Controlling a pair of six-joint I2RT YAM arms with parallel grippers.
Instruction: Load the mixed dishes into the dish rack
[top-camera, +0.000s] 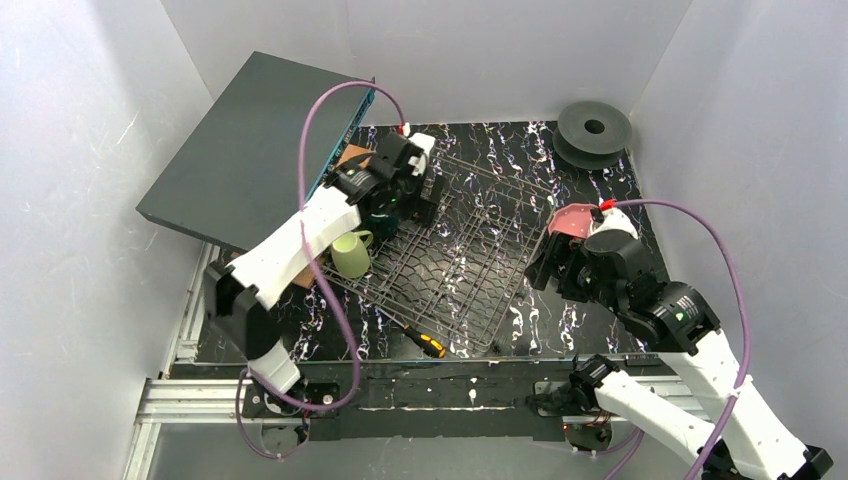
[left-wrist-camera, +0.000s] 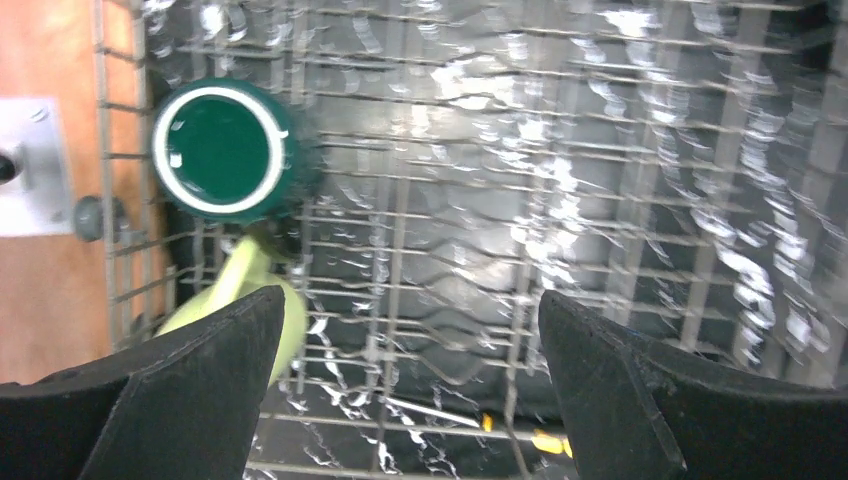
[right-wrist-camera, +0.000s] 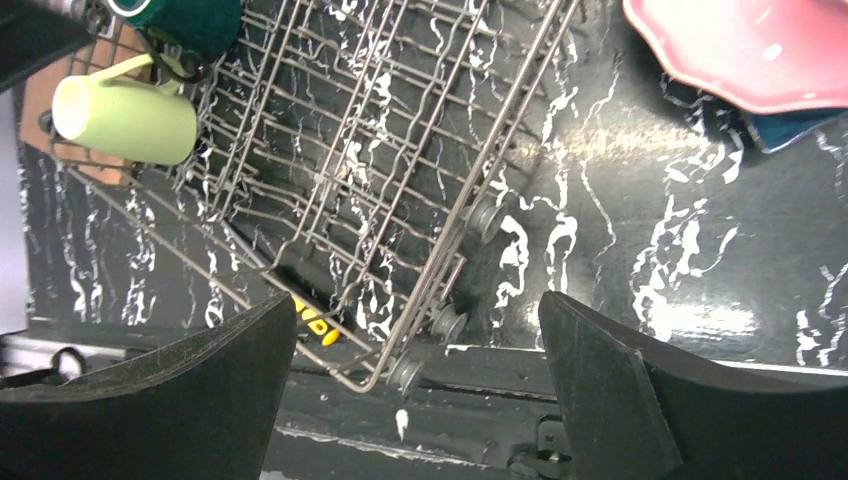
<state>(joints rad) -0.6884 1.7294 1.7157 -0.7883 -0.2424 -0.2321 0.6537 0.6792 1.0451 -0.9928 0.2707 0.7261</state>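
Observation:
The dish rack (top-camera: 470, 250) is a dark wire basket in the middle of the table. A dark green mug (left-wrist-camera: 222, 150) stands upside down in its far left corner. Beside it a pale yellow-green mug (right-wrist-camera: 125, 115) lies on its side in the rack. My left gripper (left-wrist-camera: 412, 330) hovers open over the rack floor, just right of the green mug (top-camera: 385, 205), holding nothing. A pink scalloped plate (right-wrist-camera: 750, 50) rests right of the rack on a blue dish (right-wrist-camera: 790, 128). My right gripper (right-wrist-camera: 415, 340) hangs open and empty over the rack's near right corner, close to the plate (top-camera: 572, 220).
A yellow-and-black screwdriver (top-camera: 425, 342) lies under the rack's near edge. A black spool (top-camera: 594, 130) sits at the back right. A big dark grey box (top-camera: 255, 145) leans at the back left, with a wooden board (left-wrist-camera: 40, 290) beside the rack.

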